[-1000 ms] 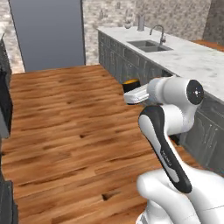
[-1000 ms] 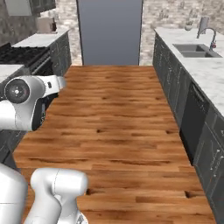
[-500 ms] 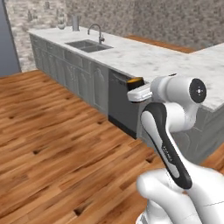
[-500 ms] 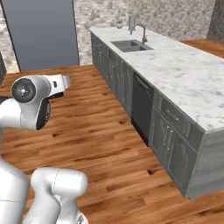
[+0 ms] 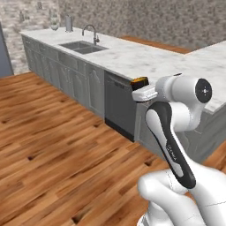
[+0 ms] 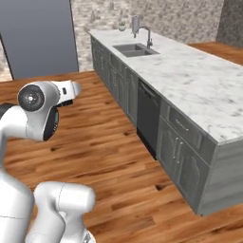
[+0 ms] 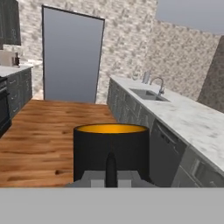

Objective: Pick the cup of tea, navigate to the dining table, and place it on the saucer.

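At the end of the white arm, the two-finger gripper [image 7: 111,175] is closed on the small black cylindrical cup of tea [image 7: 111,151]. The hand view shows the cup upright, orange-brown liquid level at its rim, its dark handle upright at the near wall of the cup, between the two light grey fingertips.

Left base view: the cup [image 5: 139,81] appears as a dark sliver with an orange top just beyond the white wrist, held up in the air over the wooden plank floor [image 5: 48,132], about level with the top of the marble-topped counter on grey panelled cabinets [image 5: 132,57]. The cup is clear of the counter, not touching it.

Counter details: a recessed steel sink [image 6: 134,48] with a curved chrome tap [image 6: 146,33] sits toward its far end; a dark dishwasher front [image 6: 148,116] is set into the cabinet run below. A small grey canister [image 5: 69,23] stands on the counter past the sink, near the stone-patterned back wall [image 7: 131,48].

Hand view also shows a tall flat grey door panel [image 7: 72,57] ahead across the floor, and part of a dark cabinet run with a pale top [image 7: 11,87] at the left edge.
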You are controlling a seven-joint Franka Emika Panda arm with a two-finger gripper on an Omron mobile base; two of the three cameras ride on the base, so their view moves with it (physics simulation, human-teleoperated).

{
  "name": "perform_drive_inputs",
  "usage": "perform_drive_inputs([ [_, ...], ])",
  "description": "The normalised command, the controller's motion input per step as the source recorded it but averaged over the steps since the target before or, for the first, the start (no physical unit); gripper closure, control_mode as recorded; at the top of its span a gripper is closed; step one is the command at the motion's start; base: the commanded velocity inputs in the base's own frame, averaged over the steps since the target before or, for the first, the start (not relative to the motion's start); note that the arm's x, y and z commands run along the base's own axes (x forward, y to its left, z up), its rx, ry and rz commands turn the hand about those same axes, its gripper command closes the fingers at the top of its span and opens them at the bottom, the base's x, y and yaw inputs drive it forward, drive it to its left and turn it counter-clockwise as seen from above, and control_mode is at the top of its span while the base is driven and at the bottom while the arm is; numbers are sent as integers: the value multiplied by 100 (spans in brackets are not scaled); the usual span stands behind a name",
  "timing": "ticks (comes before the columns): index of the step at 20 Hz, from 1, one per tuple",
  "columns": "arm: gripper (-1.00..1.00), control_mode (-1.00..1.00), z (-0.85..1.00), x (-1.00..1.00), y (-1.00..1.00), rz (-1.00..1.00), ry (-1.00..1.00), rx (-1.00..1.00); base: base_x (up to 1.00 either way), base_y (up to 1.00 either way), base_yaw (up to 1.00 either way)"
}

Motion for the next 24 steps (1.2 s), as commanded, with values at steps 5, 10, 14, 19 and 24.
perform_drive_inputs([
  [5, 100, 100, 0, 0, 0, 0, 0, 0, 92, -5, -4],
  [10, 100, 100, 0, 0, 0, 0, 0, 0, 22, -14, -38],
  [14, 100, 100, 0, 0, 0, 0, 0, 0, 0, -8, -61],
  [19, 100, 100, 0, 0, 0, 0, 0, 0, -8, 0, -60],
  [24, 100, 100, 0, 0, 0, 0, 0, 0, -15, 0, -38],
])
